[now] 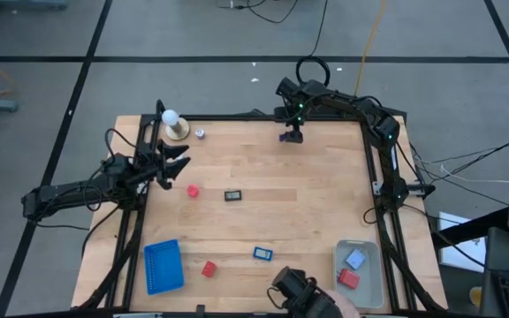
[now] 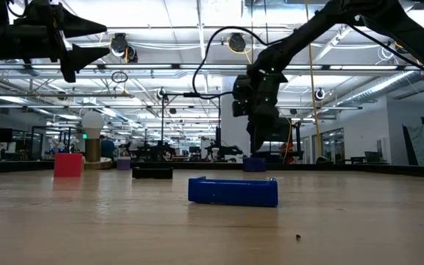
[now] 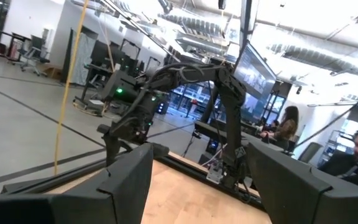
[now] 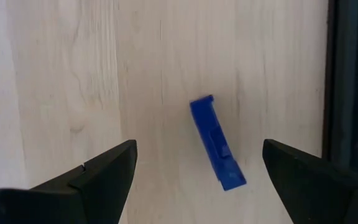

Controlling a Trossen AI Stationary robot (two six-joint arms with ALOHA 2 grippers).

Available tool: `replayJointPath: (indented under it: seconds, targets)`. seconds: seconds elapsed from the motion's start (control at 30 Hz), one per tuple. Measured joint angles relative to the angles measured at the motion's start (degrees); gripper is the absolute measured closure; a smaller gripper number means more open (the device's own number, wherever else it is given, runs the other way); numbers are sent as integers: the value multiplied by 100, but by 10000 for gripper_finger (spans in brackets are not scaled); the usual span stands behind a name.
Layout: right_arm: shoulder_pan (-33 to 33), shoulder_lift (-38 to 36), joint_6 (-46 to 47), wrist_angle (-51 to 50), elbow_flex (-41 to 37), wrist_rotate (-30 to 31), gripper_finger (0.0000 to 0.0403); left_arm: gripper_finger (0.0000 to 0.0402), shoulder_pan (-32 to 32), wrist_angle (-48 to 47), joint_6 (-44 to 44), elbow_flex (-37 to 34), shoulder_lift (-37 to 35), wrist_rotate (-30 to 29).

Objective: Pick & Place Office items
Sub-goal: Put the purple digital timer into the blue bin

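My right gripper (image 1: 290, 134) hangs open over the table's far edge, pointing steeply down. In the right wrist view a small dark-blue piece (image 4: 217, 152) lies flat on the wood below and between its fingers (image 4: 104, 171), untouched; the low view shows it under the gripper (image 2: 255, 163). My left gripper (image 1: 181, 157) waits open above the table's left side, holding nothing. On the table lie a red block (image 1: 193, 190), a black piece (image 1: 233, 195), a blue piece (image 1: 262, 253), another red block (image 1: 208, 268) and a tiny whitish bit (image 1: 200, 133).
A blue ribbed tray (image 1: 163, 265) lies near the front left. A pale bin (image 1: 371, 291) at the front right holds a pale-blue bit and a red block. A white ball on a tan base (image 1: 175, 125) stands at the far left. A dark device (image 1: 294, 290) sits at the near edge.
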Motion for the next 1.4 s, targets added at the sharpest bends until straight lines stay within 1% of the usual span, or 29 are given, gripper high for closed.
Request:
replayJointPath:
  seconds: [0.13, 0.77, 0.9, 1.03, 1.27, 1.4]
  targets:
    - [-23, 0, -2, 99, -189, -2, 64, 142, -2, -2, -7, 0, -1, 100]
    - [-34, 2, 133, 726, -836, -5, 64, 142, 0, -7, -184, 0, 1, 109]
    - [-32, 1, 136, 821, -1004, 0, 64, 142, -4, -7, -187, 0, -1, 226]
    - [-23, 2, 227, 864, -1032, 4, 64, 142, -2, -5, -208, 0, 0, 238]
    - [-16, -31, 553, 1362, -1030, 17, 64, 142, -2, -4, -243, 0, -1, 240]
    - [-11, -31, 584, 1397, -1030, 17, 64, 142, -2, -4, -333, 0, -1, 265]
